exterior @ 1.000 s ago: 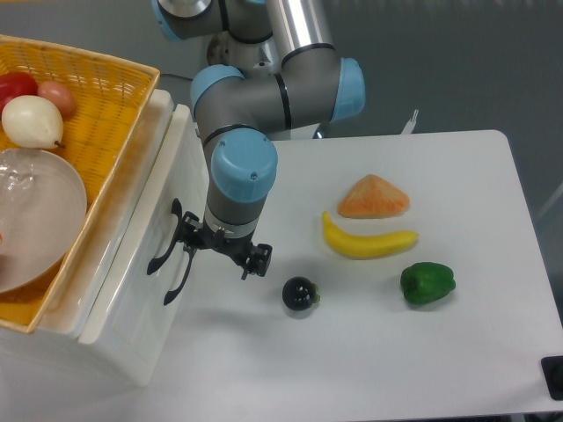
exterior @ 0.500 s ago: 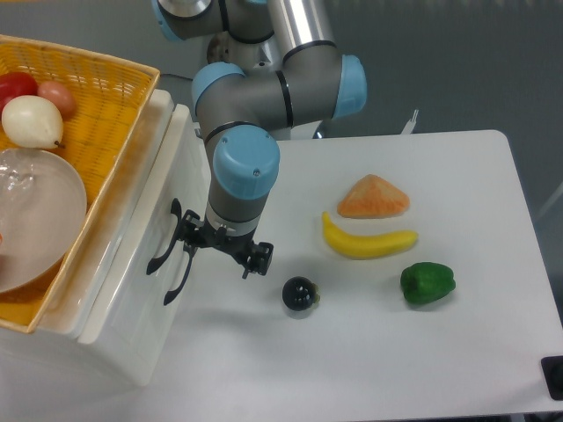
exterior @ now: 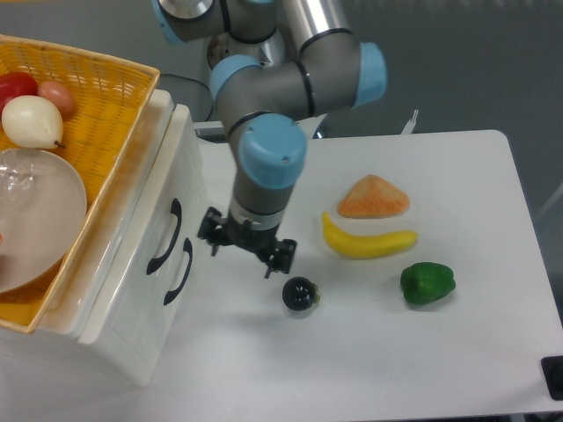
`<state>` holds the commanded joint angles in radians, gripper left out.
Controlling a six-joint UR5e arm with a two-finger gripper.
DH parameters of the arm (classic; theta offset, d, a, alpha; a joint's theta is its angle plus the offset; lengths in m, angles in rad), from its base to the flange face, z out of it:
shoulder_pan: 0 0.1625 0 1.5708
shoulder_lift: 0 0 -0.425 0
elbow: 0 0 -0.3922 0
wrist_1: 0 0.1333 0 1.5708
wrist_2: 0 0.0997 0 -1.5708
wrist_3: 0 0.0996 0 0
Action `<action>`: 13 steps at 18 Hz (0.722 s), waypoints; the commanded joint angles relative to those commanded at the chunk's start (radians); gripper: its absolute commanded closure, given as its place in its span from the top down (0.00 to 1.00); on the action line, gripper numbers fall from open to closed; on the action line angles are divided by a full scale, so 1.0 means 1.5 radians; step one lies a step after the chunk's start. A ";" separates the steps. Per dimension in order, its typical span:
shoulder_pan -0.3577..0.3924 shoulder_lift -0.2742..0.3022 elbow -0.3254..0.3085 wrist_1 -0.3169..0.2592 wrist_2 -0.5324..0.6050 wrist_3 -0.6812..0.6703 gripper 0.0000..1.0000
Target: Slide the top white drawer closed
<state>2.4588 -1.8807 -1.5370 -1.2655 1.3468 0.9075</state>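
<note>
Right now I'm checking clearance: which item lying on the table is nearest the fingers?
The small dark round fruit, just below the gripper; the banana, orange wedge and green pepper lie farther right.

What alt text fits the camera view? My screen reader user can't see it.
A robot gripper hangs open beside a white cabinet, clear of the top white drawer, which looks closed. A yellow wicker basket sits on the cabinet; a banana and green pepper lie on the table.

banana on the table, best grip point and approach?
Take the banana at its thick middle, coming from straight above with the fingers across its narrow width. It lies flat, curved, ends pointing left and right. The orange wedge sits close behind it, so keep the far finger tight to the fruit.
</note>
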 joint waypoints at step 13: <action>0.156 0.072 -0.037 -0.002 0.104 0.445 1.00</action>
<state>2.6935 -1.7733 -1.5922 -1.2686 1.5033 1.5751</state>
